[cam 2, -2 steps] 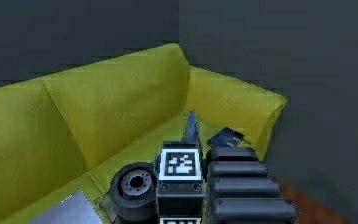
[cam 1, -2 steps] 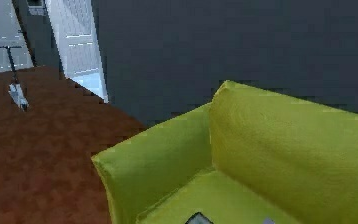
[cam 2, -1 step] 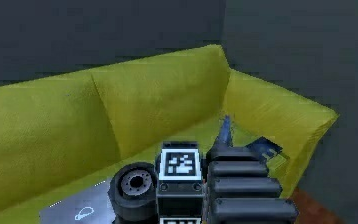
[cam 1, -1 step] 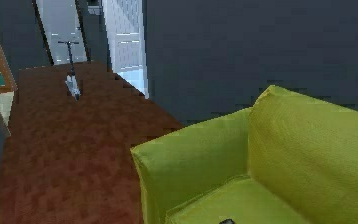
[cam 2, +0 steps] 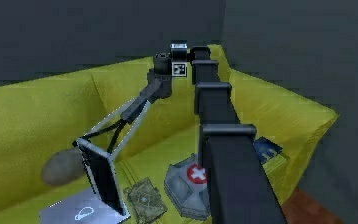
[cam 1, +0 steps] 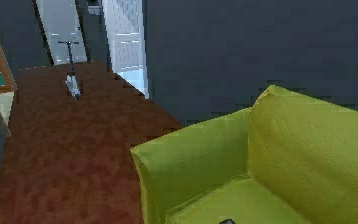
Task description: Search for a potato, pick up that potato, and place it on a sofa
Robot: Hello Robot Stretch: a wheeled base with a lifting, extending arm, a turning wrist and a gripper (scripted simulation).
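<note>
A yellow-green sofa (cam 2: 47, 110) spans the arm side view, and its arm and seat show at the forward view's lower right (cam 1: 287, 160). My arm (cam 2: 222, 140) reaches out over the seat. The gripper (cam 2: 87, 138) slants down to the left, its fingers (cam 2: 117, 122) ending just above a dull brown-grey rounded lump (cam 2: 59, 168), possibly the potato, that lies on the seat cushion. I cannot tell whether the gripper holds anything.
On the seat lie an open laptop (cam 2: 92, 195), a mottled green item (cam 2: 145, 198), a grey pouch with a red cross (cam 2: 190, 180) and a blue thing (cam 2: 267, 150). Ahead, dark red floor (cam 1: 67, 150) leads to white doors (cam 1: 125, 35) and a small grey kick scooter (cam 1: 74, 80).
</note>
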